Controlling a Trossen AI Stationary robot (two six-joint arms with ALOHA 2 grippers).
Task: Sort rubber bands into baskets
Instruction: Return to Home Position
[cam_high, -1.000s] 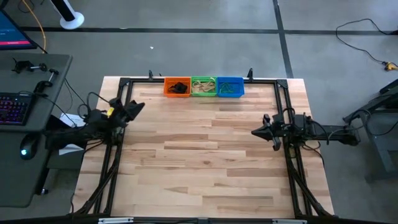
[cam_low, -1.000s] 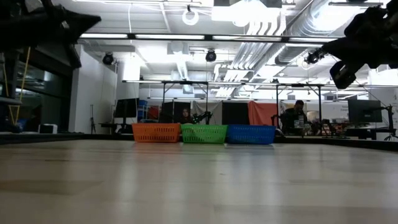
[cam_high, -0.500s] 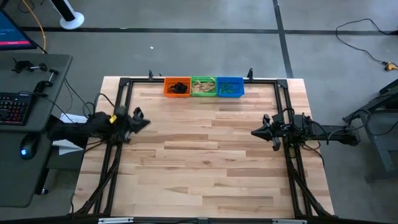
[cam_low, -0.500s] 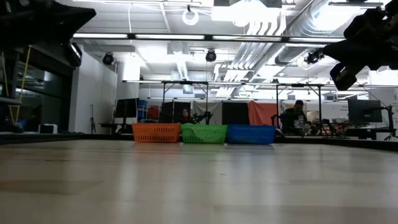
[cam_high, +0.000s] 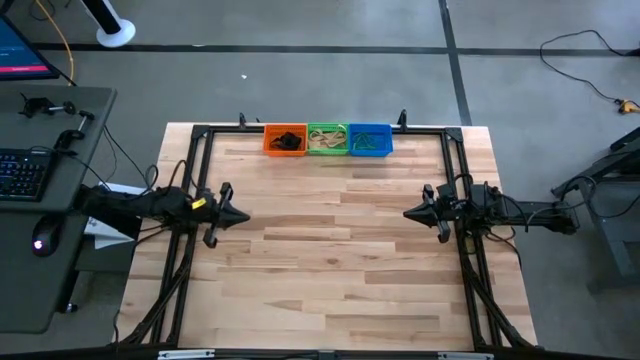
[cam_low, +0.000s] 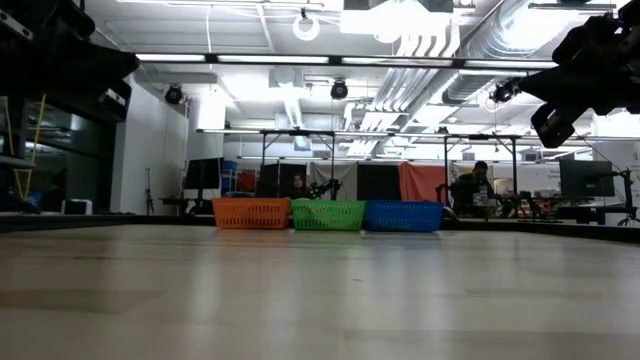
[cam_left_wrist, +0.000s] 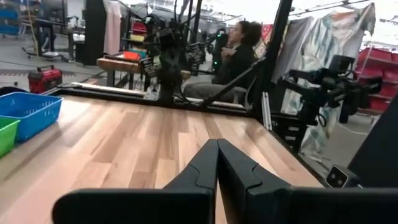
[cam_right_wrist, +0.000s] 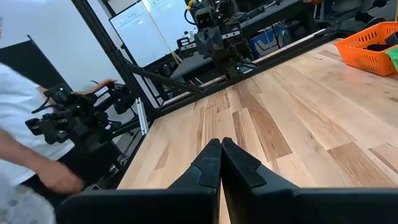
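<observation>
Three baskets stand in a row at the table's far edge: orange with black rubber bands, green with tan bands, blue with green bands. My left gripper is shut and empty above the table's left side. My right gripper is shut and empty above the right side. Both also show in their wrist views, left and right.
A black metal frame runs along the table's left, far and right edges. The bare wooden top lies between the arms. A desk with a keyboard stands left of the table. A person sits beyond the table.
My left gripper has moved toward the table's near edge and a little toward its middle, and has turned from pointing toward the far right to pointing straight right. My right arm has kept still.
</observation>
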